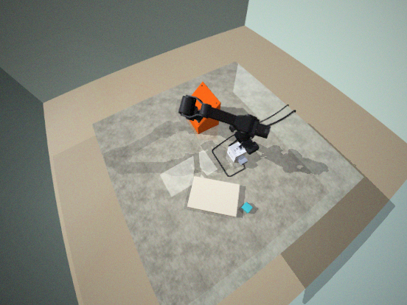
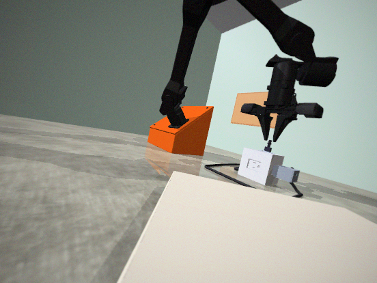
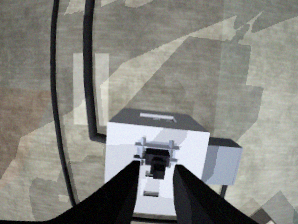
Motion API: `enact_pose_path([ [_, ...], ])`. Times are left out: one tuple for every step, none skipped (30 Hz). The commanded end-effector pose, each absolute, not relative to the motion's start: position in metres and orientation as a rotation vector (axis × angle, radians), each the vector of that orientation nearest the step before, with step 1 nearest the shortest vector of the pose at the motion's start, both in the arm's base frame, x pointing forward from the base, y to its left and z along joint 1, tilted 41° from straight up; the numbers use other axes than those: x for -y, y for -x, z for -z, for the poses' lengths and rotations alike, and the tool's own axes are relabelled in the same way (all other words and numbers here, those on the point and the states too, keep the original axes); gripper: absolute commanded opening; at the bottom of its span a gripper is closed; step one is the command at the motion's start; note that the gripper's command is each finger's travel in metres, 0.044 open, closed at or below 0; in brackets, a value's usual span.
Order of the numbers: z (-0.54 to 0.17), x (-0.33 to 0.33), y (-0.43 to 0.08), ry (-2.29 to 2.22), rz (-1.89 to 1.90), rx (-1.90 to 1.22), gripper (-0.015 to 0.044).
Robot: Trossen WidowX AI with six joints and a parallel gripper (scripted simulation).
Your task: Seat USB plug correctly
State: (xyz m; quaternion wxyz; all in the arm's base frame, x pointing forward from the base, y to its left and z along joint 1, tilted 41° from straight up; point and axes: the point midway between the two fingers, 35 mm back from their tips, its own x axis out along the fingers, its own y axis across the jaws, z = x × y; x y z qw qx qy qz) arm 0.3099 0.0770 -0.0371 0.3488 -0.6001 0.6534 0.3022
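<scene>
The white power cube [image 1: 233,152] [image 2: 246,174] [image 3: 120,160] stands on the table. The small black USB plug [image 2: 268,149] [image 3: 158,158] stands upright in the socket on the cube's top, with its body and thin cable stub showing above the face. How deep it sits and which way round it is cannot be made out. My gripper [image 2: 270,139] [image 3: 156,169] points straight down over the plug and is slightly open. Its fingertips are apart, one on each side of the stub's top, with gaps beside it. In the top view the arm hides the fingertips.
A grey-blue adapter [image 1: 242,160] [image 2: 287,173] [image 3: 223,166] sticks out of the cube's side. A black cable [image 1: 220,166] [image 2: 227,177] [image 3: 89,75] loops around the cube. A cream box [image 1: 214,196] [image 2: 239,232], a cyan block [image 1: 247,207] and an orange wedge [image 1: 206,93] [image 2: 189,143] stand further off.
</scene>
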Motion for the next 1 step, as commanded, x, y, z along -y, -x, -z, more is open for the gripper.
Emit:
enact_pose_path([
  [0.0328, -0.0820, -0.3111, 1.551, -0.781, -1.688, 0.0095],
])
